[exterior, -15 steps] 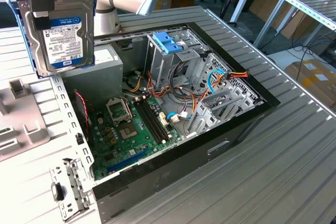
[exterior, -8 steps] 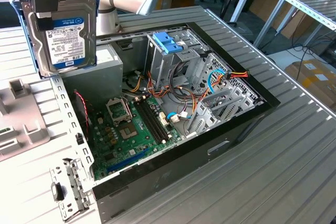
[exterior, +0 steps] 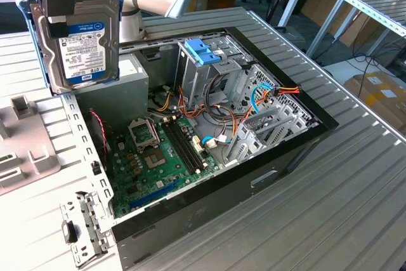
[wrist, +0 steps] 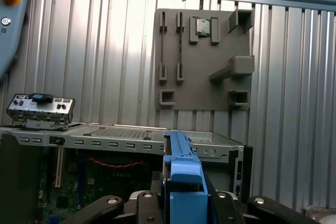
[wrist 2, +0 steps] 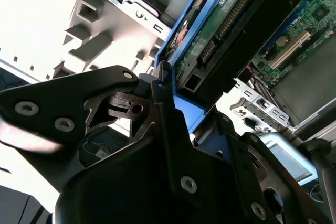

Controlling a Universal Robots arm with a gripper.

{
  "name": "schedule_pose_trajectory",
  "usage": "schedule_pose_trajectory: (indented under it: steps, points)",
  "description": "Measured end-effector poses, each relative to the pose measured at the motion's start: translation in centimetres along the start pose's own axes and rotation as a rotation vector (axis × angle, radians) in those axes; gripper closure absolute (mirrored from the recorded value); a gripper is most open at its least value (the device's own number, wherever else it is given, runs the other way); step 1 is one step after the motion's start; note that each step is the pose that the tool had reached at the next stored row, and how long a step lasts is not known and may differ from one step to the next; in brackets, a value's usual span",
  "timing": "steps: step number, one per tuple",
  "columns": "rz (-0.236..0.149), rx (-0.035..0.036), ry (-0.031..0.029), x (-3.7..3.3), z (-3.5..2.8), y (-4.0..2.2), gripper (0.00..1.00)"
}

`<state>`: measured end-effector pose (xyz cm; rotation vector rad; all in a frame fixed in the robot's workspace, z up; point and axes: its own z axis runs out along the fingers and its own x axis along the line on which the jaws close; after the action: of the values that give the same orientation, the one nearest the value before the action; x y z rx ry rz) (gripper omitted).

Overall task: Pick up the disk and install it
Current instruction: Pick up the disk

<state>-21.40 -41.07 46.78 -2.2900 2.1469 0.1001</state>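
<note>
The flat rectangular silver-metal disk, white-labelled and framed by blue side rails, is held upright in the air by the black claw, which is closed on its upper edge. It is seen at the exterior view's left, over a corner of the open black computer case that is laid on the ribbed metal worktop. In the second wrist view the disk's edge is clamped between dark fingers, with the green motherboard beyond.
</note>
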Motion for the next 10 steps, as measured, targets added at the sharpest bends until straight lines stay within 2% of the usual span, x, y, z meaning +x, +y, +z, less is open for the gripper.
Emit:
schedule_pose_trajectory:
  steps: [10]
  points:
    - [0.0, 0.0001, -0.0001, 0.4, 0.06, -0.53, 0.63]
